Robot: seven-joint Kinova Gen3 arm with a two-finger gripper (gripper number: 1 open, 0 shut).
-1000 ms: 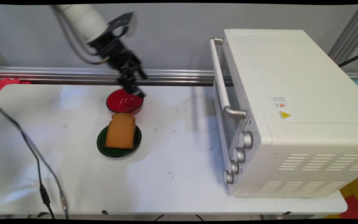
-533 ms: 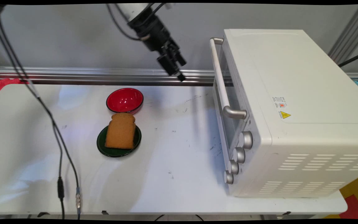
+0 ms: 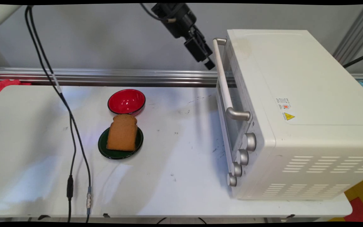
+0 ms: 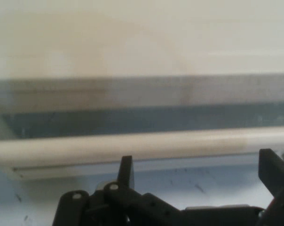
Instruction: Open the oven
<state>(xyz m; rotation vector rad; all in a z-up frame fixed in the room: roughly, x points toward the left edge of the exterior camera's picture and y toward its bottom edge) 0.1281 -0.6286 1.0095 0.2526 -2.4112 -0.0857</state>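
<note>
My black gripper hangs in the air at the upper middle of the main view, just left of the far end of the white toaster oven's door handle. The door looks closed. In the hand view the gripper is open, its two fingers wide apart and holding nothing. The pale handle bar runs across the picture right beyond the fingertips, with the oven's window above it.
A slice of brown bread lies on a dark green plate left of centre. A red bowl stands just behind it. Black cables hang down over the table's left side. Four silver knobs line the oven's front.
The gripper has travelled right and upward, from over the red bowl to the far end of the oven handle. The hanging cables swung rightward with the arm.
</note>
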